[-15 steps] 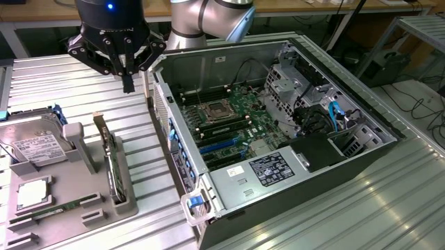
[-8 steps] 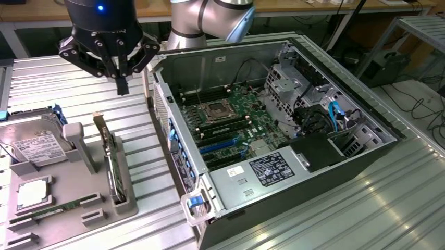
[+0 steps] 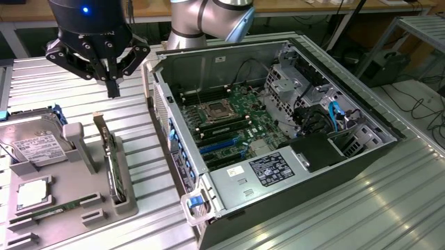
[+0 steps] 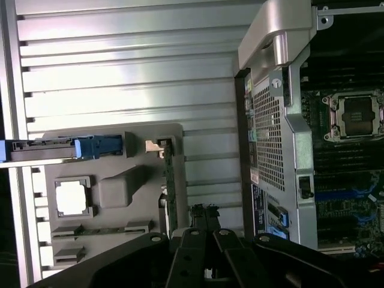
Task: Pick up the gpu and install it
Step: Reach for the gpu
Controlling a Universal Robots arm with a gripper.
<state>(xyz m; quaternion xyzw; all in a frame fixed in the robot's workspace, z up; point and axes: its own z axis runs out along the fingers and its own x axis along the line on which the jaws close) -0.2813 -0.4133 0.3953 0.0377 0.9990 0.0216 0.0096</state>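
Observation:
The gpu [image 3: 110, 159] stands on its edge in a slot of the grey holder [image 3: 87, 200] at the exterior view's left, its silver bracket [image 3: 99, 124] at the far end. In the wrist view the gpu [image 4: 170, 186] is a thin green-edged strip with its bracket [image 4: 157, 146] at one end. My gripper [image 3: 112, 89] hangs above and just beyond the bracket end. Its fingers are pressed together, shut on nothing, and apart from the card. The fingertips [image 4: 204, 211] show close beside the card's edge in the wrist view.
The open computer case [image 3: 334, 172] lies on its side at the exterior view's right, with the motherboard [image 3: 230, 122] and blue slots [image 3: 221, 145] exposed. A hard drive [image 3: 33, 143], a processor [image 3: 31, 192] and a memory stick [image 3: 49, 212] also sit in the holder. The ribbed metal table [image 3: 361, 208] lies all around.

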